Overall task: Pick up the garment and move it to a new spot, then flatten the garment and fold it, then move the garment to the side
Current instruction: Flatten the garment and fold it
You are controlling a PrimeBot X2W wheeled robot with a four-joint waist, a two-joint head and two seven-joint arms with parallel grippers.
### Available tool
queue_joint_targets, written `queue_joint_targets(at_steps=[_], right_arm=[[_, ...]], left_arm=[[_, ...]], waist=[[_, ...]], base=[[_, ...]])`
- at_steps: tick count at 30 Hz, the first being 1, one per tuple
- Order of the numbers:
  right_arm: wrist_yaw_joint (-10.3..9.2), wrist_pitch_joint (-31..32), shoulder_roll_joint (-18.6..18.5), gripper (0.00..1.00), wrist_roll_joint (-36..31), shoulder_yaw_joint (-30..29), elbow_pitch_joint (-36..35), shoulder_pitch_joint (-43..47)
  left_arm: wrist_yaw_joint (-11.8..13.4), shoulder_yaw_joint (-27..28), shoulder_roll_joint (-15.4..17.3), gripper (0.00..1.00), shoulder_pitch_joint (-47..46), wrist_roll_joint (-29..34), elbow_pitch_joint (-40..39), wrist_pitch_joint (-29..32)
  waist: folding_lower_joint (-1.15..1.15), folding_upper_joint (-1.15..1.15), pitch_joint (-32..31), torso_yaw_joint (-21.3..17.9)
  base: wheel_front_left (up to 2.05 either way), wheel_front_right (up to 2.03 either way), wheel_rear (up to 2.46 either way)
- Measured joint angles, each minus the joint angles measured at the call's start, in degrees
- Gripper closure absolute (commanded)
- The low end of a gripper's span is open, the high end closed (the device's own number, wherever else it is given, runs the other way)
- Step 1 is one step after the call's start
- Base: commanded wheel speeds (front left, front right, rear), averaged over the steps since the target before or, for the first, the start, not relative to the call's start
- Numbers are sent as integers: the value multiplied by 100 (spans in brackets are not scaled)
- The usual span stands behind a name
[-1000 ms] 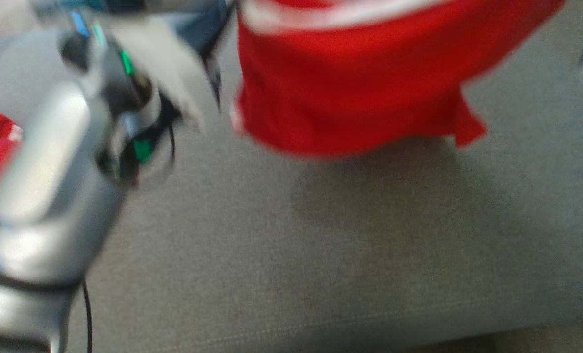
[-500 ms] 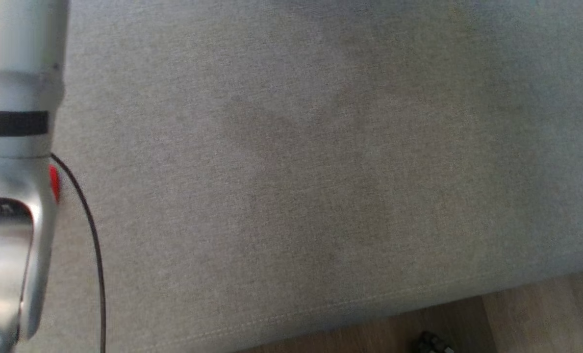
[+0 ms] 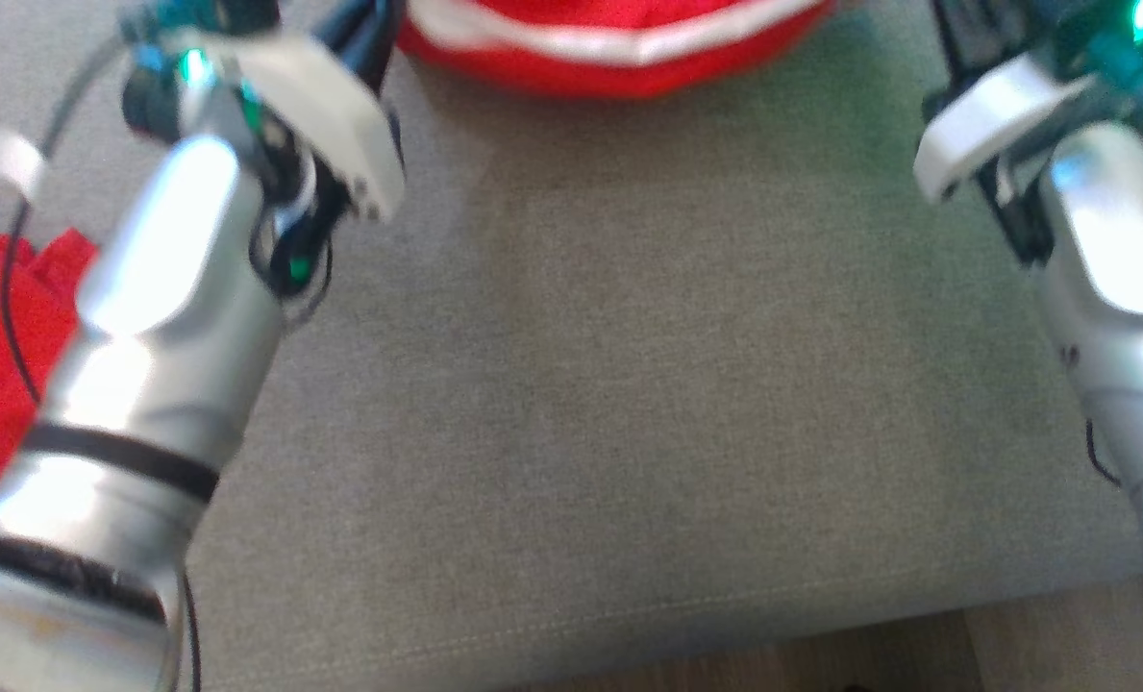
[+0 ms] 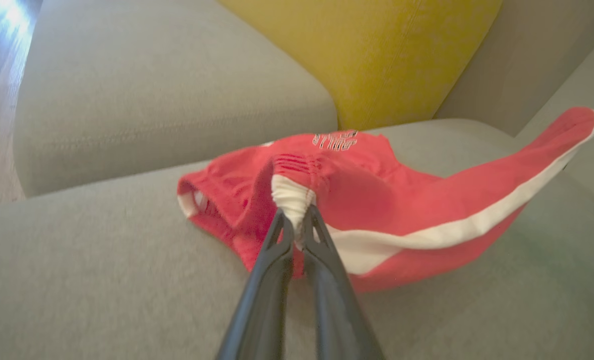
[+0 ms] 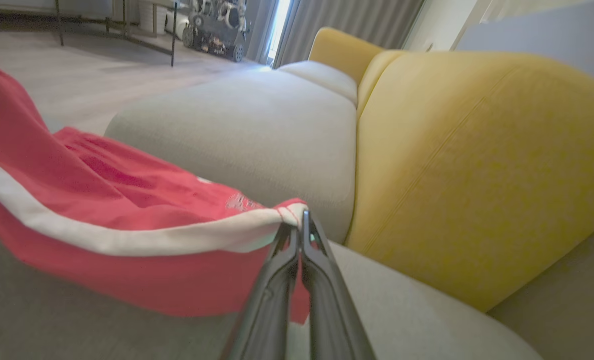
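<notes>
while left tool (image 4: 297, 220) and right tool (image 5: 301, 218) clamp its edges, the red white-striped garment (image 4: 401, 197) sags.

A grey fabric sofa seat (image 3: 629, 432) spreads wide, its front edge meeting a pale wooden floor (image 3: 1061, 644). Along its back edge stands a mustard-yellow back cushion (image 5: 476, 165), with a second grey seat cushion (image 5: 257, 125) beside it and another yellow cushion (image 5: 341, 47) beyond. Far off, grey curtains (image 5: 346, 20) frame a bright strip of daylight (image 5: 280, 25), near dark table legs (image 5: 172, 30) and wheeled equipment (image 5: 217, 25).
</notes>
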Motion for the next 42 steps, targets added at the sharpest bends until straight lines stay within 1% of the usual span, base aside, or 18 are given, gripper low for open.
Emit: queue_joint_targets(at_steps=[2, 8, 12, 15, 17, 22, 24, 25, 28, 32, 36, 38, 42], right_arm=[[0, 1, -102, 100, 220, 356, 175, 101], [0, 60, -544, 100, 846, 1212, 463, 349], [0, 357, -800, 100, 1325, 1858, 435, 556], [0, 719, -1058, 100, 2048, 2396, 77, 833], [0, 958, -1379, 100, 2391, 2793, -240, 955], [0, 1680, -2215, 100, 3412, 3551, -1115, 1113], [0, 1985, -2457, 100, 3850, 3751, -1497, 1197], [0, 1985, -2457, 100, 3850, 3751, -1497, 1197], [0, 2329, -2822, 100, 4325, 4022, -1992, 1304], [0, 2744, -3323, 100, 4732, 4250, -2543, 1422], [0, 2859, -3755, 100, 5018, 4353, -3100, 1544], [0, 2900, -3941, 100, 5208, 4361, -3339, 1663], [0, 3095, -4329, 100, 5384, 4391, -3718, 1888]], left_arm=[[0, -111, 46, 100, 282, -4, 58, -24], [-1, -714, 213, 100, 1021, -125, -31, -38], [-2, -1184, 316, 100, 1389, -182, -174, 19], [-37, -1402, 410, 100, 1616, -166, -276, 1], [-36, -1497, 438, 100, 1763, -172, -320, -45], [-42, -1608, 457, 100, 2070, -191, -506, -157], [-36, -1631, 495, 100, 2180, -194, -582, -199], [-36, -1631, 495, 100, 2180, -194, -582, -199], [-32, -1650, 568, 100, 2406, -260, -714, -209], [12, -1675, 602, 100, 2715, -352, -989, -207], [112, -1694, 725, 100, 2960, -415, -1337, -134], [165, -1702, 794, 100, 3134, -509, -1568, -21], [258, -1860, 1010, 100, 3509, -547, -2094, 257]], waist=[[0, 0, -92, 33], [0, 0, -450, 147], [0, 0, -697, 243], [0, 0, -892, 302], [0, 0, -1011, 325], [0, 0, -1266, 348], [0, 0, -1358, 340], [0, 0, -1358, 340], [0, 0, -1490, 313], [0, 0, -1628, 270], [0, 0, -1756, 245], [-1, 0, -1818, 230], [0, 0, -1854, 186]], base=[[0, 0, 0], [0, 0, 0], [0, 0, 0], [0, 0, 0], [0, 0, 0], [0, 0, 0], [0, 0, 0], [0, 0, 0], [0, 0, 0], [0, 0, 0], [0, 0, 0], [0, 0, 0], [0, 0, 0]])
